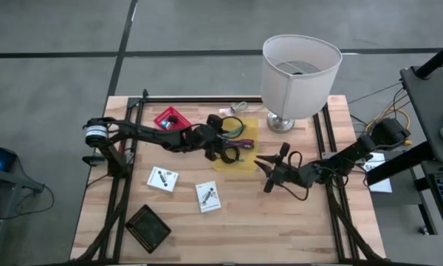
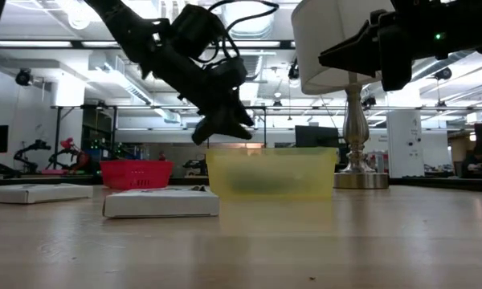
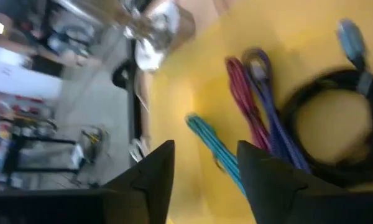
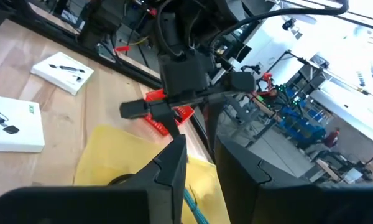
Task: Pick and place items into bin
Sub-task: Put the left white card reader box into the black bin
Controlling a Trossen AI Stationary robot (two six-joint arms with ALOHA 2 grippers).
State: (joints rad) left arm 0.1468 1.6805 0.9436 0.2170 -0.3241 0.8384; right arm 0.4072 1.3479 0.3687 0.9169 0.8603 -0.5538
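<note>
High view: left gripper (image 1: 227, 150) over yellow bin (image 1: 244, 157) at table centre; white boxes (image 1: 162, 179) at 7 o'clock of it, uncollected.

Low view: fingers spread above bin rim, nothing held.

Left wrist view: teal cable (image 3: 214, 146), pink and purple cables (image 3: 270, 99), coiled black cable (image 3: 336, 124) in bin.

Right wrist view: right gripper (image 4: 202, 165) parted, empty. Best to lift straight up before crossing to boxes.

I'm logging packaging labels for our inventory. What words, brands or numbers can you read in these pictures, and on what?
None can be read.
White box: a faint grey mark near its edge, too blurred to read.
Second white box: only a dark picture, no legible text.
Yellow bin: no label shows.
</note>
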